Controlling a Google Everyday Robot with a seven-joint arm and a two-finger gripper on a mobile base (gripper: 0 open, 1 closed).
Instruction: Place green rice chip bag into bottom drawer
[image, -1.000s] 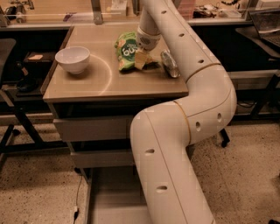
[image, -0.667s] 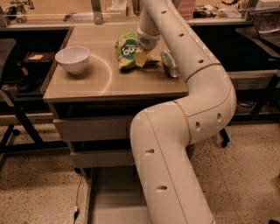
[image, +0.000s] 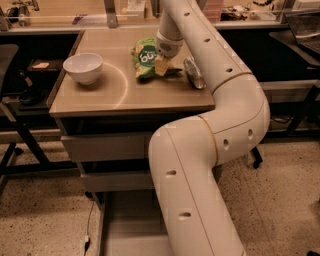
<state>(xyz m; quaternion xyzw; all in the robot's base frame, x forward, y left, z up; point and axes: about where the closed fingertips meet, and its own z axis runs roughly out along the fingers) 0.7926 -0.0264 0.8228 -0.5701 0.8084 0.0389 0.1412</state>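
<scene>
White bowl (image: 83, 67) sat left on the tan cabinet top (image: 125, 97). Green rice chip bag (image: 144, 57) lay far-centre, with the gripper (image: 161, 65) at its right edge; grip state couldn't be read. Silver can (image: 193, 73) lay just right. Bottom drawer (image: 127, 227) stood open below, its right part hidden by the arm (image: 200, 150). Speckled floor (image: 40, 220). Only the gripper's jaws had moved since a second earlier.
</scene>
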